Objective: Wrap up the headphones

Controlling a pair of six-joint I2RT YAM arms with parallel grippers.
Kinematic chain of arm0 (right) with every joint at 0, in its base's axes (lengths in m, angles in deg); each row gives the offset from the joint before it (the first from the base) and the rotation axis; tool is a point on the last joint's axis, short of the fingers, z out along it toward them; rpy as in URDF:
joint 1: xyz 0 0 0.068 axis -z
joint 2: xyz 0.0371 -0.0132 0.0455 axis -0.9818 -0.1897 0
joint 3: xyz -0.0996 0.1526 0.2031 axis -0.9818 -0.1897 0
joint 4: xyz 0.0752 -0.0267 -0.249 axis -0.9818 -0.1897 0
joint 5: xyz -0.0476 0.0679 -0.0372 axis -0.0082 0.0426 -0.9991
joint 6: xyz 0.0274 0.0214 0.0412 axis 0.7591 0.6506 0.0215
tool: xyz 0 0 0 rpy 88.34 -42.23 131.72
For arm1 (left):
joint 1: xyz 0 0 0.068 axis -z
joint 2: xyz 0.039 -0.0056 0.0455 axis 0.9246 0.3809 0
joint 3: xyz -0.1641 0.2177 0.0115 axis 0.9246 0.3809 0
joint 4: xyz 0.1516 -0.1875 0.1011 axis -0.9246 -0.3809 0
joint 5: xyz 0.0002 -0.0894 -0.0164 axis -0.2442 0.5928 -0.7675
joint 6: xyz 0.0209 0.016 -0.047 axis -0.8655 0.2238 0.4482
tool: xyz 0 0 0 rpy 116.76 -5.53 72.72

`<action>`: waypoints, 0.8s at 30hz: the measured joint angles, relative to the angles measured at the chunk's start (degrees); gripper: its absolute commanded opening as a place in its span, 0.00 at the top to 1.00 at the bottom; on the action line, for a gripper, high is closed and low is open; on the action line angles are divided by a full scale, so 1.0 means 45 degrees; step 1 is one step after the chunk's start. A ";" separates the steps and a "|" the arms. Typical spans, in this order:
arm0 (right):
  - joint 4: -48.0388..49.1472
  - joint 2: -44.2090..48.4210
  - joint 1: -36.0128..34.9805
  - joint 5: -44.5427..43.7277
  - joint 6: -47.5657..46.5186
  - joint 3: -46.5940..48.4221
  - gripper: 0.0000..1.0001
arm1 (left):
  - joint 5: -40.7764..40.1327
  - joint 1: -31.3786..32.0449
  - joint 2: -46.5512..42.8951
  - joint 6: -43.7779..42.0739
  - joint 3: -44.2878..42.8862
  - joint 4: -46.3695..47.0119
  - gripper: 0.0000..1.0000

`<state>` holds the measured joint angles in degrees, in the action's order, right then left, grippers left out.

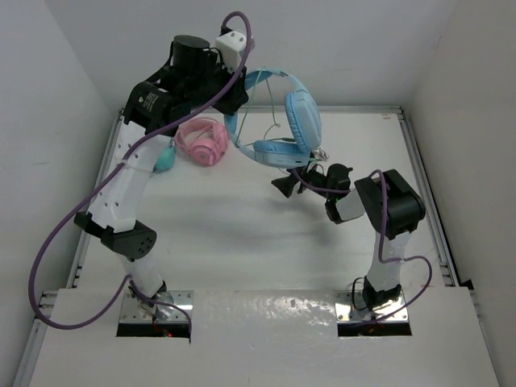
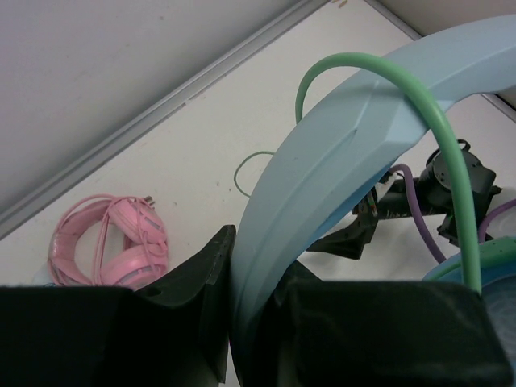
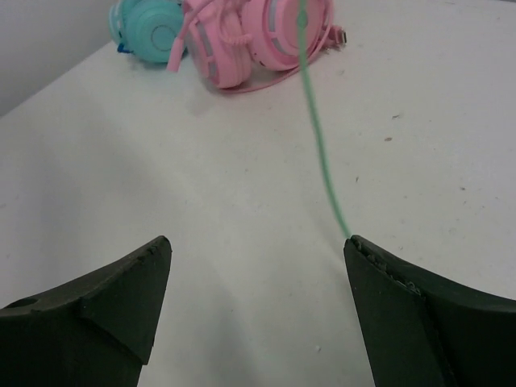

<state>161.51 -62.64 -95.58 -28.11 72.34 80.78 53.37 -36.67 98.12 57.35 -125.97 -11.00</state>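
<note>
The light blue headphones (image 1: 300,114) hang in the air at the back of the table. My left gripper (image 1: 239,101) is shut on their headband (image 2: 339,153), seen clamped between the jaws in the left wrist view. The thin green cable (image 2: 439,137) loops over the headband and hangs down. My right gripper (image 1: 292,182) is open just below the lower earcup (image 1: 278,151). In the right wrist view the cable (image 3: 316,129) runs down to the tip of the right finger (image 3: 379,282) and is not gripped; the gripper (image 3: 258,246) is empty.
Pink headphones (image 1: 203,141) with a wrapped cable lie at the back left, with teal headphones (image 1: 164,159) beside them; both also show in the right wrist view, pink (image 3: 258,36) and teal (image 3: 149,28). White walls enclose the table on the left, back and right.
</note>
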 measured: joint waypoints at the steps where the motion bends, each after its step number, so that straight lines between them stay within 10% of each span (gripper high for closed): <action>1: -0.0087 0.0165 -0.0034 0.0039 -0.0175 -0.0214 0.15 | -0.0053 0.0000 0.0000 0.0053 -0.0092 0.0010 1.00; 24: -0.6460 -0.0427 -0.1904 -0.3842 -0.9345 0.3395 0.16 | -0.0253 -0.0063 0.0126 0.0772 -0.0835 -0.0097 1.00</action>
<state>132.44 -64.56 -104.14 -45.39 30.29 96.06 52.23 -36.96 98.69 60.83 -129.73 -11.44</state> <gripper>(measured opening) 0.849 0.140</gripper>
